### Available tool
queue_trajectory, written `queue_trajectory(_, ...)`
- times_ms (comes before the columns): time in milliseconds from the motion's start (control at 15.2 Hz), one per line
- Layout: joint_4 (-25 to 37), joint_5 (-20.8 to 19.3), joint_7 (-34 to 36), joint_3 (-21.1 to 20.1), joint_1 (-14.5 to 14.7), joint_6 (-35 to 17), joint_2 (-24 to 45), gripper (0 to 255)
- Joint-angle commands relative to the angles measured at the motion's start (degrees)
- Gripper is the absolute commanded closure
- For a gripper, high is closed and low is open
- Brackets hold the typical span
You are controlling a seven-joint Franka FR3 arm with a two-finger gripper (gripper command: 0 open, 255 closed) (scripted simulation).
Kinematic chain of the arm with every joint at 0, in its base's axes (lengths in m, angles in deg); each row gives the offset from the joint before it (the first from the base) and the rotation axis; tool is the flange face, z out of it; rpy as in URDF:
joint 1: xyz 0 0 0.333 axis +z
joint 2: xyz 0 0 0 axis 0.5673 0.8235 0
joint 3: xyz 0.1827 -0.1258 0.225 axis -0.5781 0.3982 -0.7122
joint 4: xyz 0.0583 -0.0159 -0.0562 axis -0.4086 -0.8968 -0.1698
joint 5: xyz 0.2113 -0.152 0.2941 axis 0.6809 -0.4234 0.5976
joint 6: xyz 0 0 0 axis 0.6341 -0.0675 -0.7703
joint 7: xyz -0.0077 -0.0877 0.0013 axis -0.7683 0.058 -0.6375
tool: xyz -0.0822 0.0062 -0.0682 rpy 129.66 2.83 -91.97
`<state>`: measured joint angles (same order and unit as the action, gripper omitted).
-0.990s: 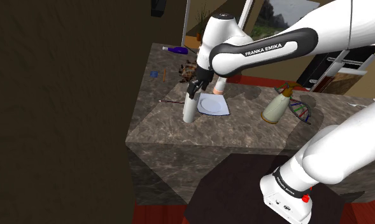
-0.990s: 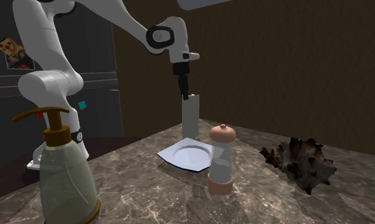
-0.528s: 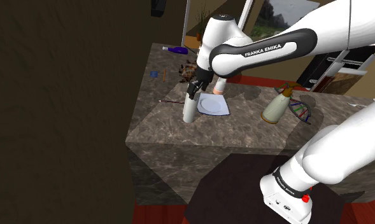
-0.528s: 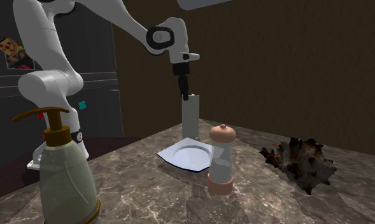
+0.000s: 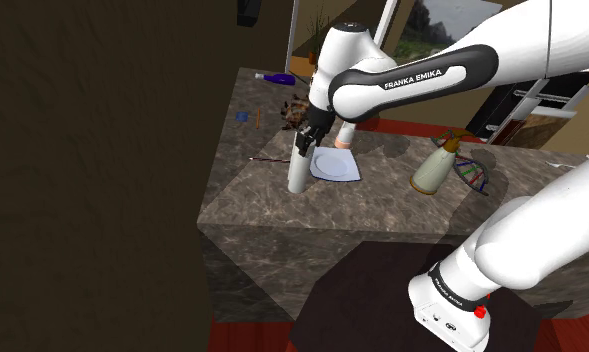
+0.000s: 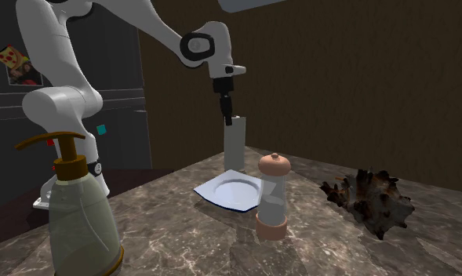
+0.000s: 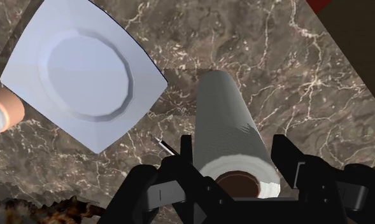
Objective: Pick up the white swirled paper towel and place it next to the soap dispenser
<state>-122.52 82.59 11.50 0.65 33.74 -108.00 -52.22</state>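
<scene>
1. Currently the white paper towel roll point(image 7: 230, 127) stands upright on the marble counter point(image 5: 282, 200), just beside the white plate point(image 7: 84, 70). The gripper point(image 7: 235, 145) is over its top, fingers point(image 7: 187, 149) spread wide on either side and not visibly pressing it.
2. Closing off-centre is probably the first risk. One finger would then meet the roll before the other and push the tall roll over, likely onto the plate.
3. Gripping only the top rim is a risk too. The soft, hollow-cored roll may squash or slip out on lifting, so a deeper hold looks wiser.
4. Moving outward, the pepper grinder point(image 6: 272, 196) stands at the plate's far side from the roll. A low carry could clip it or scrape the plate.
5. Finally, the soap dispenser point(image 5: 434, 168) stands well apart from the roll, toward the shoulder view's right. Setting the roll down tilted or too close could knock its pump, or leave the roll toppling.
</scene>
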Motion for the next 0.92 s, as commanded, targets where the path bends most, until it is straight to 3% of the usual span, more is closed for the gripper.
queue_trajectory(0,-0.02,-0.02,0.01,0.02,-0.02,0.02,0.02,255)
queue_trajectory(858,5.98,1.23,-1.44,0.42,0.09,9.33,-3.44,255)
